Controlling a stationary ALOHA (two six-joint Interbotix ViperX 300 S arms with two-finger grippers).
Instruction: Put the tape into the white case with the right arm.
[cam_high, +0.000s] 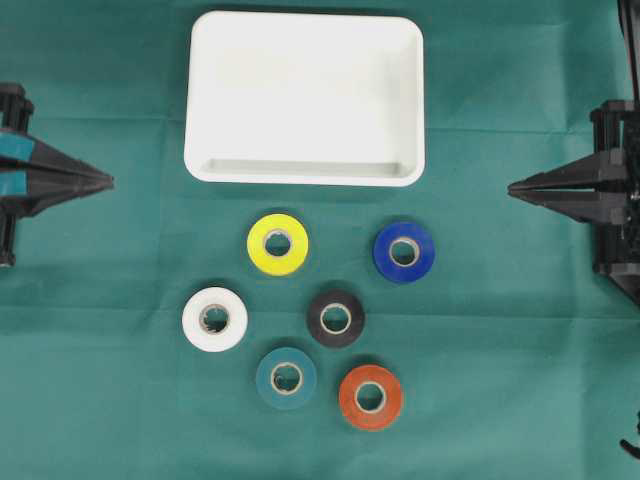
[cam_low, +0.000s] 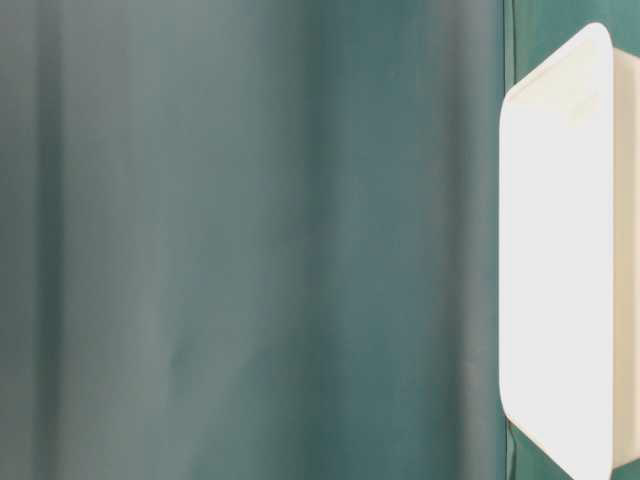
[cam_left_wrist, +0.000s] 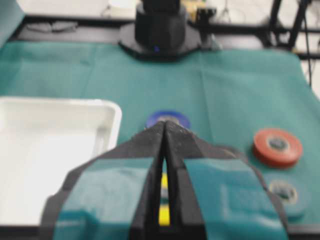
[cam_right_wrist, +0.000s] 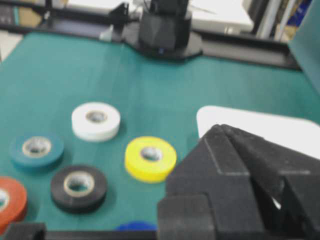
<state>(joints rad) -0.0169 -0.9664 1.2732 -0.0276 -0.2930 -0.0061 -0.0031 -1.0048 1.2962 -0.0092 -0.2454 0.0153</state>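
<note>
Closest to the left wrist camera, the left gripper (cam_left_wrist: 165, 131), black with teal-blue bands, has its jaws pressed together on nothing; seen from overhead it (cam_high: 105, 181) points inward from the left edge of the dark green cloth-covered table (cam_high: 120, 400), well apart from everything.

Moving right, the shallow white rectangular plastic case (cam_high: 304, 97) with rounded corners sits at the top middle of the overhead view, and nothing lies in it. Below it six rolls of tape lie flat and apart from one another on the cloth: the white roll (cam_high: 214, 319) furthest left, then the yellow roll (cam_high: 277, 243) nearest the case, the teal roll (cam_high: 286, 378) below, the black roll (cam_high: 335, 318) in the middle, the orange-red roll (cam_high: 370, 397) at the bottom and the blue roll (cam_high: 404, 251) furthest right. The task does not say which roll is meant.

At the right edge, the all-black right gripper (cam_high: 513, 186) also has its long pointed fingers clenched shut and holds nothing. It points inward, level with the case's lower rim, well clear of the tapes; the blue roll lies nearest to it.

By my reading, nothing of the task is done: no roll has been lifted and none is in the case. What is left is everything: the right arm must spread its fingers, reach a roll, grasp it, carry it over the rim and let it go inside the case.
</note>
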